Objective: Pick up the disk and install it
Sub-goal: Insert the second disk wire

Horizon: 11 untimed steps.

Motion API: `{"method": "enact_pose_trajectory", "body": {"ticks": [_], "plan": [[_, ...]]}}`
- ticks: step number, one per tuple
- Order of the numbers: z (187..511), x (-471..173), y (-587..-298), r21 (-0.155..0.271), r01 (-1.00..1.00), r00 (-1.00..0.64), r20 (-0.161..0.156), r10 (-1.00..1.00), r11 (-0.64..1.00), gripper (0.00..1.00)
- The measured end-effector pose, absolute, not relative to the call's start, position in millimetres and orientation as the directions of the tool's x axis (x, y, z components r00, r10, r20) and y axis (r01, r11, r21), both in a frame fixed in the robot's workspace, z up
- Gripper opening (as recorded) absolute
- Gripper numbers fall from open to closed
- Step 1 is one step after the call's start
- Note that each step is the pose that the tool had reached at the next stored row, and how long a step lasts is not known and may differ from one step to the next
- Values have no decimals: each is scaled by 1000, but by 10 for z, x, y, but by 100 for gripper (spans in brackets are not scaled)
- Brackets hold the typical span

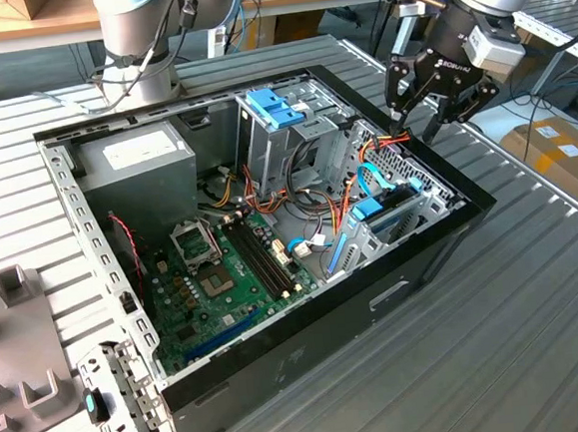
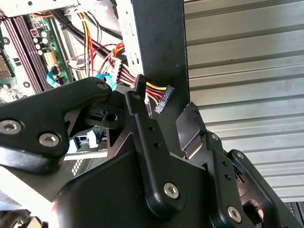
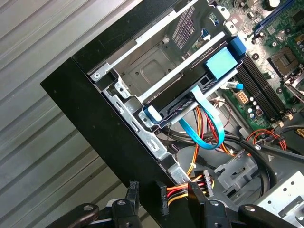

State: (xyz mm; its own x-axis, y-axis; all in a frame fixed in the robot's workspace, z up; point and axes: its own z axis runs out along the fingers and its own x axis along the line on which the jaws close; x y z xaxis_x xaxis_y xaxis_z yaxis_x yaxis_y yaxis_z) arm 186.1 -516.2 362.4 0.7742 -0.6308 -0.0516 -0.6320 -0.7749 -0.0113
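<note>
Gripper: the black gripper point(image 1: 423, 115) hangs in the upper right of the exterior view, above the far right rim of the open computer case point(image 1: 451, 238); its fingers are spread and pinch nothing.
Fingers: in the second wrist view the black fingers point(image 2: 142, 137) straddle the case's black edge, one inside, one outside.
Disk: the disk point(image 1: 389, 211) sits on edge in the drive bay at the right of the case in the exterior view, light blue rail showing; in the first wrist view the disk point(image 3: 190, 85) lies in the bay at centre, apart from the gripper.
Cable: a light blue ribbon cable point(image 3: 209, 128) curls just beside the disk.
Table: the ribbed metal table point(image 1: 537, 317) bears the case.
</note>
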Motion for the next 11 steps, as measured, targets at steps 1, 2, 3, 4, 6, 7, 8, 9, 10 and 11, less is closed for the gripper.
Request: {"method": "enact_pose_trajectory", "body": {"ticks": [1, 2, 3, 4, 6, 7, 8, 9, 10, 11], "plan": [[3624, 1861, -5162, -11, -632, 774, -52, -631, -775, 53], [3625, 1861, -5162, -11, -632, 774, -52, -631, -775, 53], [3626, 1861, -5162, -11, -632, 774, -52, -631, -775, 45], [3627, 1861, -5163, -11, -632, 774, -52, -631, -775, 45], [3628, 1861, -5162, -11, -632, 774, -52, -631, -775, 38], [3629, 1861, -5162, -11, -632, 774, -52, -631, -775, 37], [3629, 1861, -5162, -11, -632, 774, -52, -631, -775, 37], [3630, 1861, -5162, -11, -632, 774, -52, -631, -775, 30], [3630, 1861, -5162, -11, -632, 774, -52, -631, -775, 30], [3630, 1861, -5162, -11, -632, 774, -52, -631, -775, 30]]}}
